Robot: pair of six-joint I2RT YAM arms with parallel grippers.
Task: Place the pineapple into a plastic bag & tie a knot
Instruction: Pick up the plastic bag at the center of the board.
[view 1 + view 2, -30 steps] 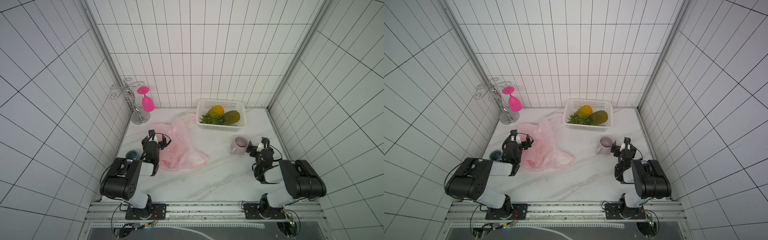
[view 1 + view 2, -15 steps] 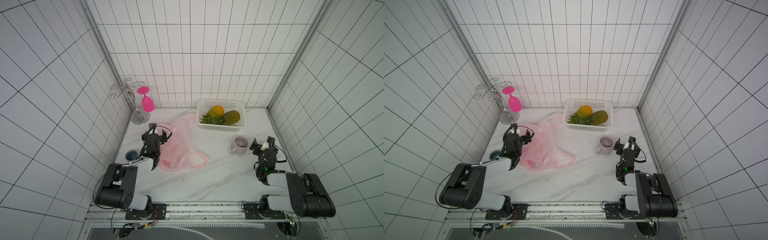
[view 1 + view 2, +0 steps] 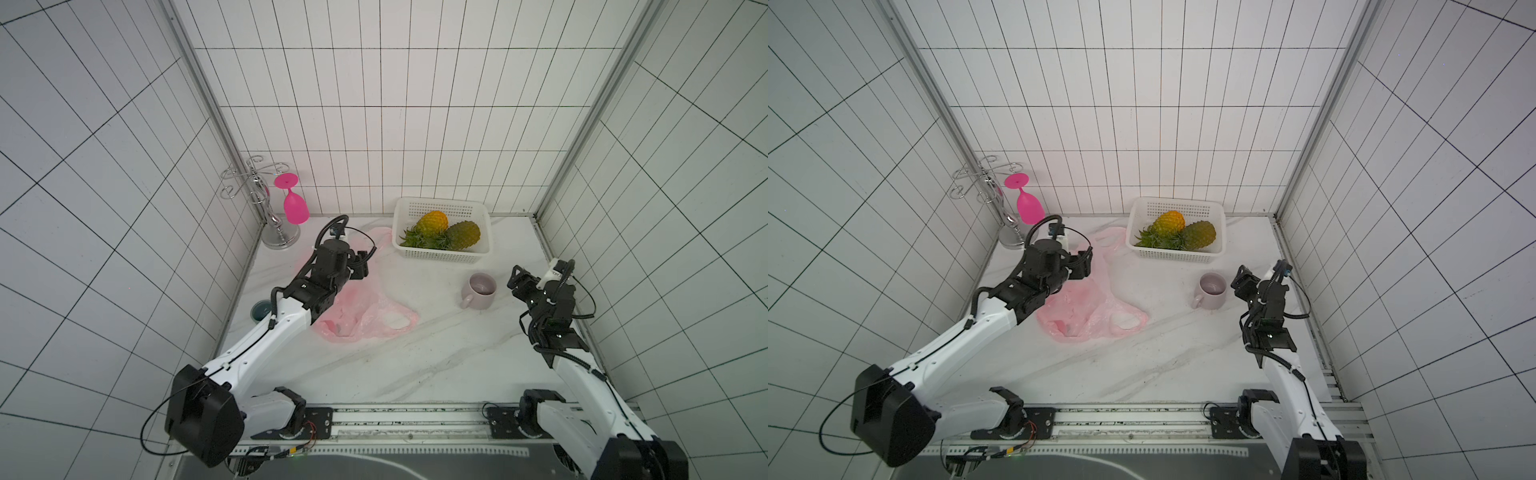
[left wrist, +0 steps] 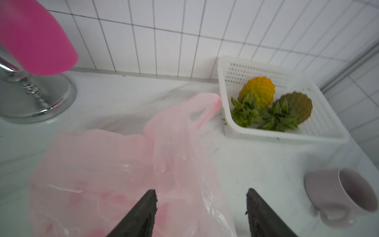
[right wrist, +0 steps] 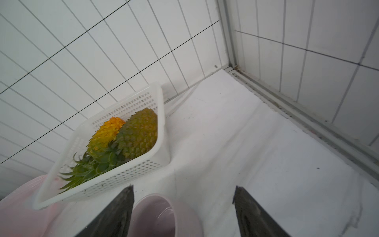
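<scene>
Over the plastic bag, the left gripper hung with jaws apart, empty; near the mug, the right gripper also gaped, holding nothing.

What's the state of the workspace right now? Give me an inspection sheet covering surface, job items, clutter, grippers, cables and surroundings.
Surface: white marbled tabletop, no damage seen.
Job's things: plastic bag lies crumpled flat, untied; yellow pineapple and green pineapple lie in the white basket.
Clutter: mauve mug; teal cup; pink goblet hanging on the chrome rack.
Grippers: left gripper open above the bag; right gripper open beside the mug; neither holds anything.
Cables: black cable loops at the left wrist; wires at the base rail.
Surroundings: tiled walls on three sides.
</scene>
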